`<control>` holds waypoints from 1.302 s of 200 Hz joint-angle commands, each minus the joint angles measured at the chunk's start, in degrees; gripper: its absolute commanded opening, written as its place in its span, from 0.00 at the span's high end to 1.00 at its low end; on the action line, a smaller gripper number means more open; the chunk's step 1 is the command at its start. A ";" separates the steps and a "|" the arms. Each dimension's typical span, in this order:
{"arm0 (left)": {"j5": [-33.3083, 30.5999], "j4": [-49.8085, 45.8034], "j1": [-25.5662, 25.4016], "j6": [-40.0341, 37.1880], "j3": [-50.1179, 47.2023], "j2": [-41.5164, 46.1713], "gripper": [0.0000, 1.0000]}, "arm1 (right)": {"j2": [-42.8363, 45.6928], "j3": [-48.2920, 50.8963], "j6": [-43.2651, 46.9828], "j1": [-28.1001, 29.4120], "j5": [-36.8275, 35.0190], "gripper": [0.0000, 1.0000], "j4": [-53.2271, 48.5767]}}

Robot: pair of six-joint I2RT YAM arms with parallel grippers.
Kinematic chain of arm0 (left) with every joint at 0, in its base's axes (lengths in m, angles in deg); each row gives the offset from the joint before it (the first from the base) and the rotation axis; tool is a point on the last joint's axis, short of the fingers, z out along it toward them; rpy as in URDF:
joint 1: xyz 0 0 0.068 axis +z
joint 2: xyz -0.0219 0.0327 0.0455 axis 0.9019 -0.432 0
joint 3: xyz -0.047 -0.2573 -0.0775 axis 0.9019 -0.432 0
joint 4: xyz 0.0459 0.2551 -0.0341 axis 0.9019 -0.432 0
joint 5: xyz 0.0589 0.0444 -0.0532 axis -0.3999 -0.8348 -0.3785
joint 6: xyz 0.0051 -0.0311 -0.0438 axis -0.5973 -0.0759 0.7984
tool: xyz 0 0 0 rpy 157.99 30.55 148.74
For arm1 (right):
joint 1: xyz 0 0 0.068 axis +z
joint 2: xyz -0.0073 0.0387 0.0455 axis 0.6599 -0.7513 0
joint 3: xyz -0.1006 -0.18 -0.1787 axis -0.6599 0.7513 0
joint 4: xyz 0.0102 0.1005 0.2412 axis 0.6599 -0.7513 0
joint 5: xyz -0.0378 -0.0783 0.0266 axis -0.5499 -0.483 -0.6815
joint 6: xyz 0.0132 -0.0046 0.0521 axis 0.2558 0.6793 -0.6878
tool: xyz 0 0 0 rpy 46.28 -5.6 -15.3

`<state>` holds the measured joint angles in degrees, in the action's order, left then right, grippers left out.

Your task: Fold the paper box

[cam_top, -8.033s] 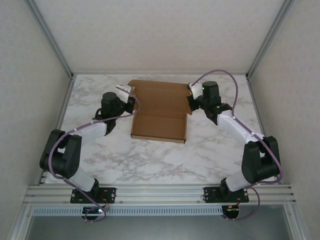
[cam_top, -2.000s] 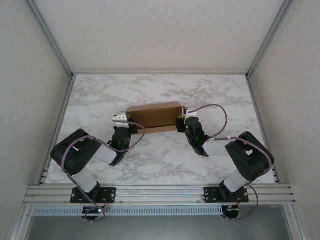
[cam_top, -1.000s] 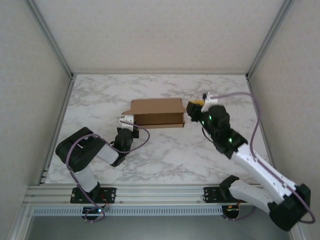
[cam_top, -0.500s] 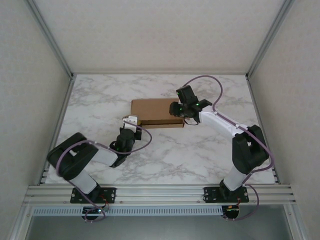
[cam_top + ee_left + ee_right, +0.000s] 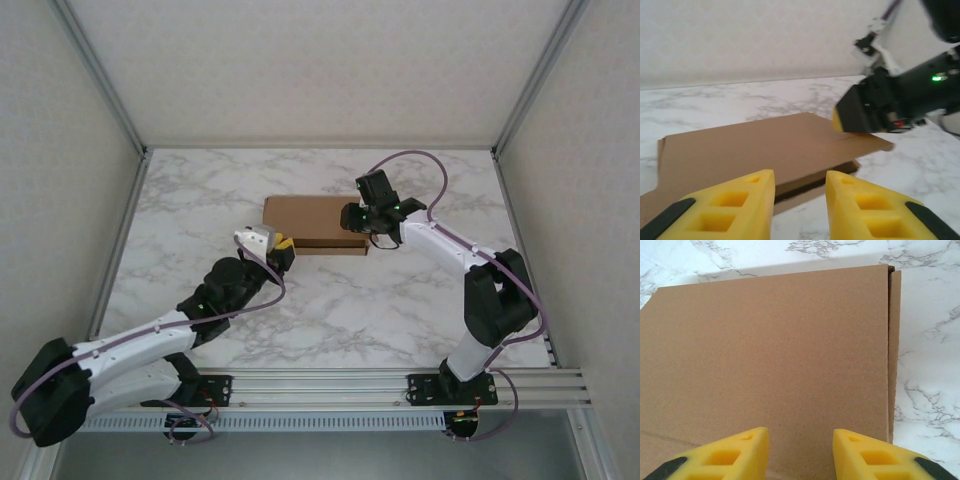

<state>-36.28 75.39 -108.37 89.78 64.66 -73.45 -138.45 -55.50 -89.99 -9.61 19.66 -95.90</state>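
The paper box (image 5: 310, 222) is found on the marble desk (image 5: 200, 200), and every place below is given relative to it. Eight seconds back its lid stood raised over the open base. Two seconds back it was raised and gripped at both ends. Now its lid has been brought down flat over the base.

The right tool (image 5: 352, 218) has been carried over the box's right end, and its yellow fingers are seen apart above the lid (image 5: 800, 437) with nothing between them. The left tool (image 5: 278, 247) has been drawn off the left end and is placed just off the front-left corner. Its fingers are likewise apart and empty (image 5: 800, 180), and they are aimed at the front edge.

The main fold is therefore judged to be done, and closing is judged to remain. In the left wrist view a dark gap is left under the lid's front edge (image 5: 765, 145), so the lid is not seated.

Several things cannot be settled. Contact between the right tool and the lid is suggested in the left wrist view but is blurred there. The lid's near edge is covered by the fingers in the right wrist view. A narrow strip is seen beside the lid's right edge (image 5: 894, 340), but whether it is a wall or a loose flap cannot be told. The lid's front tuck flap, though, can be made out.
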 commanded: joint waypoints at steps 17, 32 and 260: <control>-0.30 -16.31 2.76 8.42 8.29 3.06 0.58 | -1.63 -1.28 1.10 -0.51 1.11 0.61 -1.24; 7.87 -20.78 10.88 14.62 14.54 -0.59 0.56 | -2.59 -1.06 1.93 -0.57 0.73 0.61 -1.43; 29.89 -23.16 34.87 21.15 31.85 -46.66 0.49 | -11.25 -4.75 7.45 -13.75 19.34 0.43 -0.29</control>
<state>-7.65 53.16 -73.95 111.98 96.04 -118.78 -146.71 -58.05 -83.82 -23.51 34.15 -95.77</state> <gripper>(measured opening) 0.519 0.566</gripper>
